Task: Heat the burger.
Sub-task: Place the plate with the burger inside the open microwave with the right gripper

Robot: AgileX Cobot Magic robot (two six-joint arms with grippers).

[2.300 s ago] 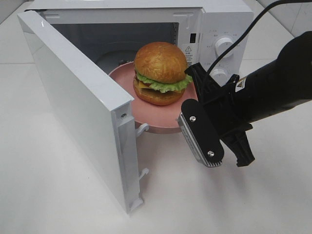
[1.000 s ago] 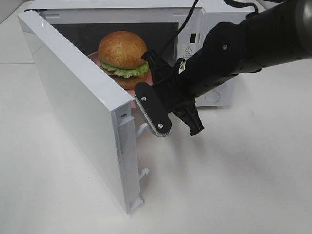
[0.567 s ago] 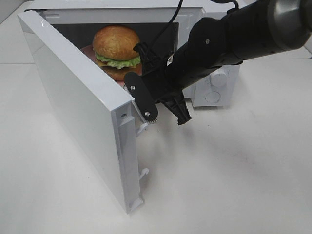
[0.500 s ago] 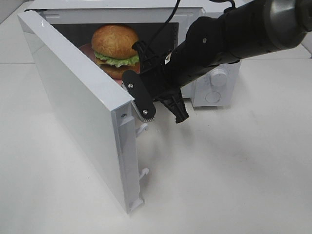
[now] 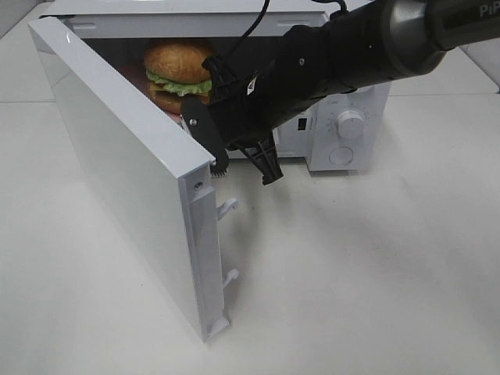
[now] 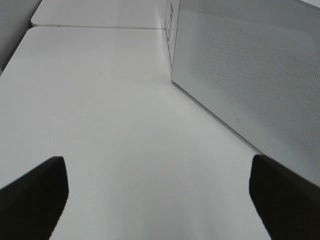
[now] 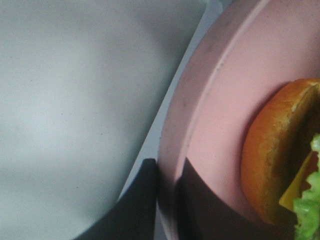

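You've got one burger on one pink plate, inside the one microwave. Your right gripper pinches the plate's rim; your left gripper is spread wide, empty.

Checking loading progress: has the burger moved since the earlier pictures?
Yes. The burger, on its plate, has gone deeper into the microwave, leftward away from the knobs.

Seen from high up, the right arm and the open door hide part of the burger and nearly all of the pink plate, the lettering on the microwave is too small to read, and the left jaws are out of the picture.
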